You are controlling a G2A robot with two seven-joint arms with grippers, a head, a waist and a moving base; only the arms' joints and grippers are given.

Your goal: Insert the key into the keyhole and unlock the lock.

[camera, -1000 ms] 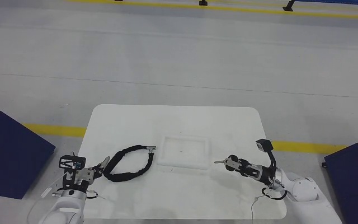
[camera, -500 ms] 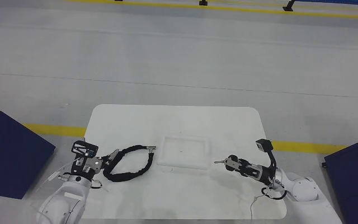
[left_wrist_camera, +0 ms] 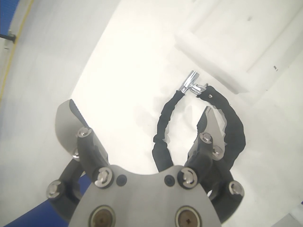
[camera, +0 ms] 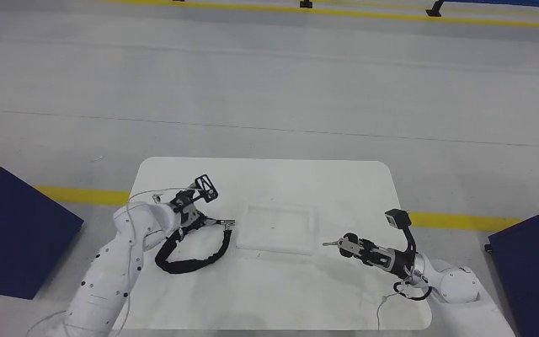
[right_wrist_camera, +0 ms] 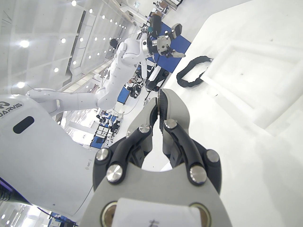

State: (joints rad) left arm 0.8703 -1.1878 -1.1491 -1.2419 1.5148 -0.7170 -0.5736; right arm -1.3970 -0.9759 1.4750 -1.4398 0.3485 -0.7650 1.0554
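A black-sleeved chain lock (camera: 200, 255) lies looped on the white table, its metal lock end (camera: 226, 224) next to the tray. In the left wrist view the shiny lock end (left_wrist_camera: 190, 82) lies just beyond my left gripper (left_wrist_camera: 139, 119), which is open and hovers over the loop (left_wrist_camera: 163, 124). From above, the left gripper (camera: 192, 221) is over the loop's far side. My right gripper (camera: 344, 244) stays raised at the table's right, shut on a small metal key (camera: 329, 243) that points toward the tray. In its own view the right gripper (right_wrist_camera: 159, 100) has its jaws pressed together.
A shallow white tray (camera: 246, 244) sits in the table's middle, between the chain lock and the key. Its rim (left_wrist_camera: 208, 67) lies close to the lock end. Dark blue panels (camera: 34, 236) stand off both front corners of the table.
My left arm has swung from the table's front-left edge up and right, ending over the chain lock with its gripper open. The right arm and key have stayed still.
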